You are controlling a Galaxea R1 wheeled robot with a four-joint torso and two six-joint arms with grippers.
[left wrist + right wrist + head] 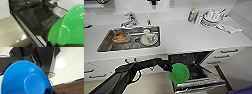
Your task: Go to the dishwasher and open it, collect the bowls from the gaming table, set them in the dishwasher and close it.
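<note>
The dishwasher (pixel 201 81) stands open under the white counter, its door folded down and its dark inside showing. My left gripper (pixel 168 68) comes in from the left on a black arm and is shut on the rim of a large green bowl (pixel 179 73), which hangs tilted above the lowered door. In the left wrist view the green bowl (pixel 67 26) is close over the door's inner face (pixel 32 16) with its detergent box. My right gripper (pixel 48 91) is shut on the edge of a blue bowl (pixel 25 80), held above the floor beside dark robot parts.
A steel sink (pixel 105 45) in the counter holds brownish and white crockery, with a tap (pixel 129 21) behind it. White plates (pixel 211 17) and a bottle (pixel 191 14) stand at the back right. White drawers (pixel 226 53) flank the dishwasher. Beige floor (pixel 154 83) lies in front.
</note>
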